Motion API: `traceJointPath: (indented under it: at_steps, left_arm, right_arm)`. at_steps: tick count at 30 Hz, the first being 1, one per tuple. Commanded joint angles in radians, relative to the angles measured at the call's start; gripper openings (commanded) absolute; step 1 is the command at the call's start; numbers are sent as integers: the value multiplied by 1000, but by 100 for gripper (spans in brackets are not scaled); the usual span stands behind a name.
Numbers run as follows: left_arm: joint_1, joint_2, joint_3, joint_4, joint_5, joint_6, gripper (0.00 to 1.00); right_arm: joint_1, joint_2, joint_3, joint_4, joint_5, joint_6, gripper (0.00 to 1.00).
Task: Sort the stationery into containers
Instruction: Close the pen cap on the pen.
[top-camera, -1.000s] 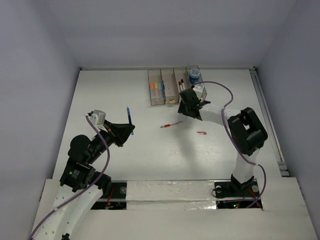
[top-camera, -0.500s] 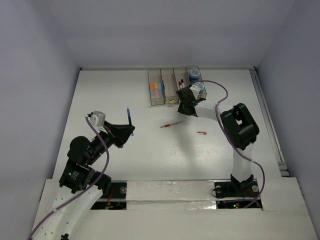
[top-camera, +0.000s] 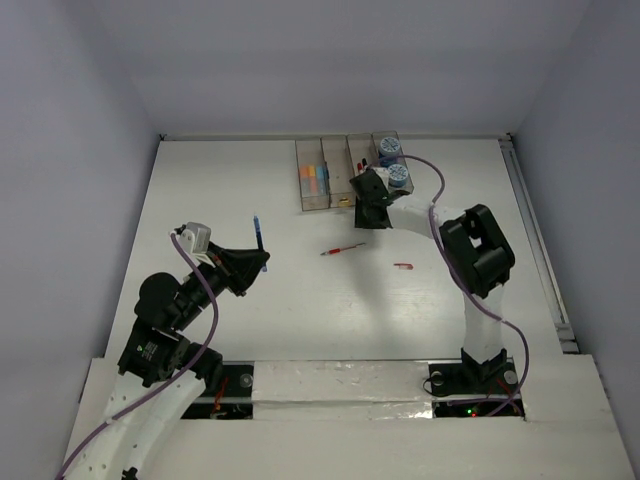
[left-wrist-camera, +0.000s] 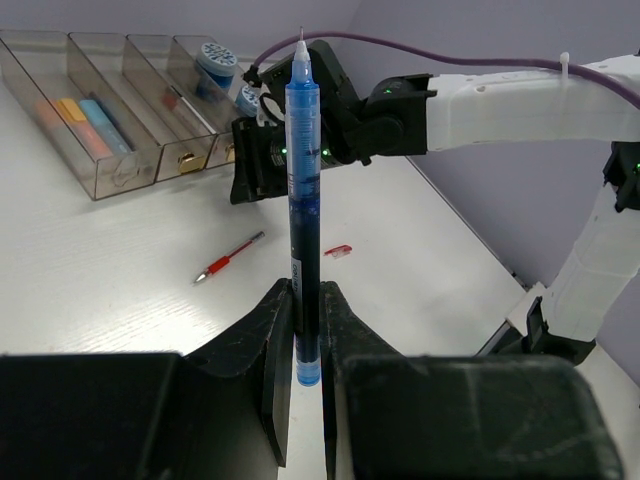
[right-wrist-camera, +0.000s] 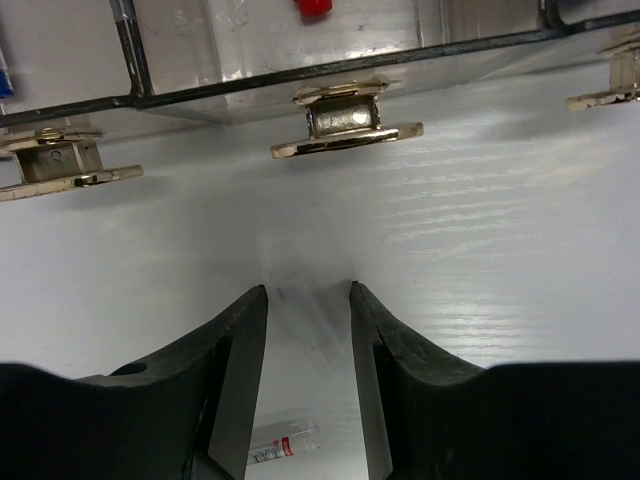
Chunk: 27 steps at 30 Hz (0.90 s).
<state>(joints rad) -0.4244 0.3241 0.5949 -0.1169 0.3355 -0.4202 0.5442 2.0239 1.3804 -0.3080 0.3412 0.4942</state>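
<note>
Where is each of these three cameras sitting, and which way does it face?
Top external: above, behind the arm bases, looking down on the table; both arms show.
Left wrist: on the left arm, looking past the left gripper, shut on the blue pen, toward the containers.
Right wrist: looks down past the open right gripper at the containers' ends.
Shared: top and left wrist both show the red pen.
</note>
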Motion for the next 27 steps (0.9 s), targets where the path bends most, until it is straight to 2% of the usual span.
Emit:
traceJointPath:
  at_steps: [1, 5, 12, 18, 19, 23, 25, 27]
  left_arm:
    - [-4, 0, 6, 36, -4, 11, 0]
    - [6, 4, 6, 37, -1, 11, 0]
    - [15, 16, 6, 39, 0, 11, 0]
    - [24, 24, 6, 40, 5, 9, 0]
    - [24, 26, 6, 39, 7, 9, 0]
    - [33, 38, 5, 40, 8, 11, 0]
    - [33, 43, 5, 40, 8, 11, 0]
    - [33, 47, 6, 40, 7, 11, 0]
  right_arm:
    - [-4, 41, 69, -143, -27, -92, 44]
    - [-4, 56, 100, -200, -27, -134, 37]
    - [-4, 144, 181, -270, -28, -194, 33]
    - [-4, 122, 138, -253, -38, -190, 27]
    - [-4, 121, 135, -252, -38, -190, 25]
    - [-4, 108, 117, -235, -28, -195, 5]
    - [-15, 93, 105, -217, -19, -197, 0]
    - [-15, 59, 80, -189, 4, -201, 0]
